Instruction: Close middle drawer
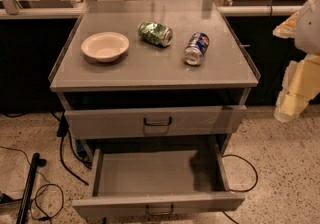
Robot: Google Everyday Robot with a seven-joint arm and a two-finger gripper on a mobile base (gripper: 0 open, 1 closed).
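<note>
Nearest me, the middle drawer (155, 174) stands pulled far out with its tray empty, so the whole push is left to do. My tool (292, 95) hangs at the right, well apart from it; its jaws are fully open. Beyond, the surface (150, 70) carries an empty bowl (105, 46), a green can (155, 33) and a blue can (196, 48), both cans lying down.

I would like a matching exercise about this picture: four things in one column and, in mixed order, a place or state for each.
Things:
1. bowl
2. blue can
3. middle drawer
4. gripper

Places or states:
a. on the cabinet top, right, lying on its side
b. pulled far out
c. on the cabinet top, left, upright
d. at the right edge of the view

Pairs: 1-c, 2-a, 3-b, 4-d.
</note>
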